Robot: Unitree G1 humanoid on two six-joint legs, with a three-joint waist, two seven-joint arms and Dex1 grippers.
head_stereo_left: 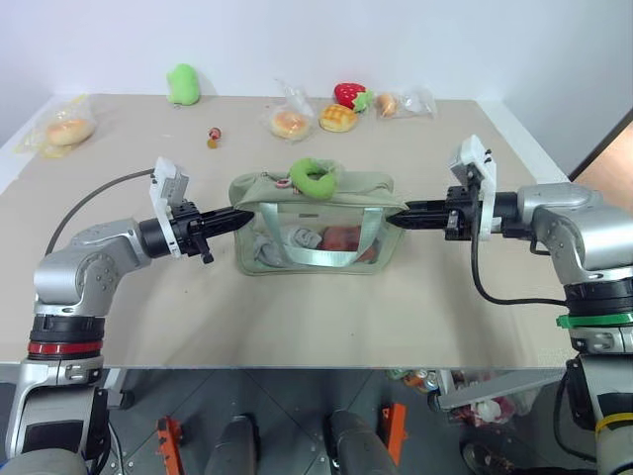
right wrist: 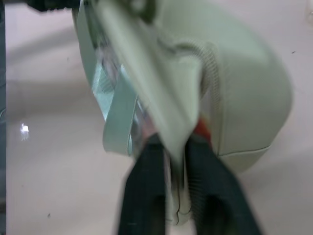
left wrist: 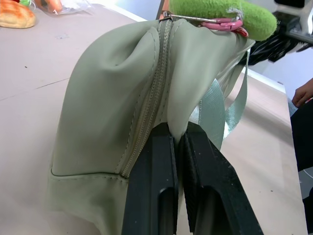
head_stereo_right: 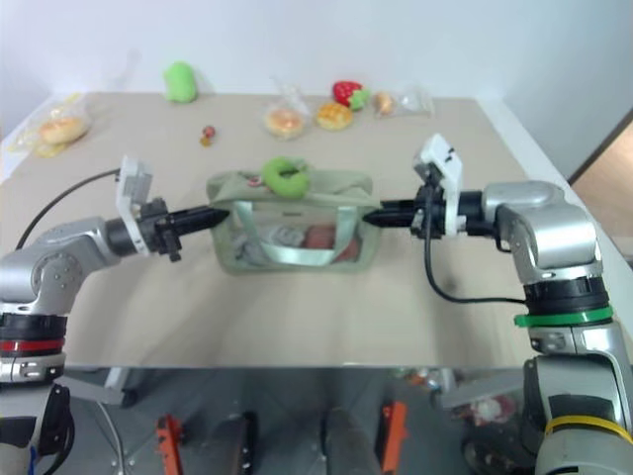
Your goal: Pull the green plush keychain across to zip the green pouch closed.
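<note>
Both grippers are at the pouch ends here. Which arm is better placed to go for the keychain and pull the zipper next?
Probably the right. The left gripper is shut on the green pouch at its end, anchoring it. The right gripper sits at the opposite end with fabric between its fingers. The green plush keychain sits on top, mid-pouch.

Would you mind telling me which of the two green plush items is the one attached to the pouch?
The ring-shaped green plush keychain, on top of the green pouch by a pink clip. The other, a solid green plush toy, lies alone at the table's far edge.
</note>
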